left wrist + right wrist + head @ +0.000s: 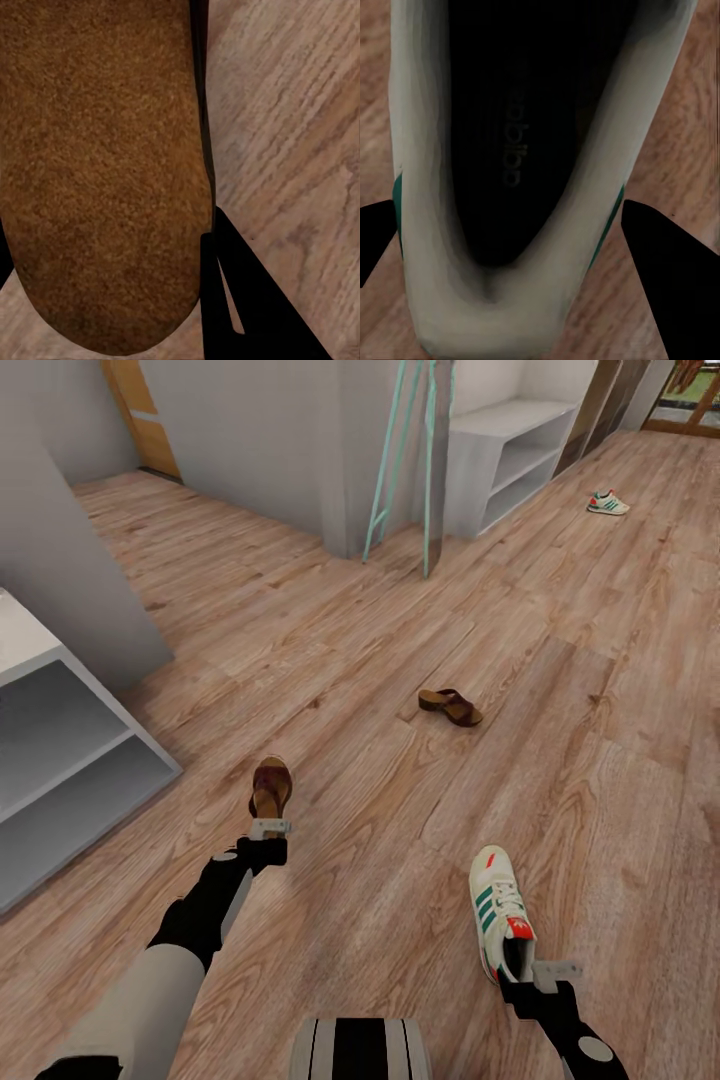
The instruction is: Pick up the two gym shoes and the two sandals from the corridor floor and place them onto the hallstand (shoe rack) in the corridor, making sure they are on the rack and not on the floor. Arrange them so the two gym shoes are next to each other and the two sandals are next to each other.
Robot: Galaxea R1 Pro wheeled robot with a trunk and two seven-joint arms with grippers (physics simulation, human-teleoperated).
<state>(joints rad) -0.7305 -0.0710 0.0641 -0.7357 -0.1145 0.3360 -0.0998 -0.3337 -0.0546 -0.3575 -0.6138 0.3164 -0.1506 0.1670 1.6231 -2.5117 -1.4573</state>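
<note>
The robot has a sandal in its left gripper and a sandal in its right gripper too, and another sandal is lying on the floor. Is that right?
Not quite. The right gripper holds a gym shoe, white with green stripes, as the head view shows. The left gripper does hold a sandal, and another sandal lies on the floor.

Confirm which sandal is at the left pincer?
The near sandal, heel at the left pincer; the other sandal lies farther out on the floor, untouched.
</note>
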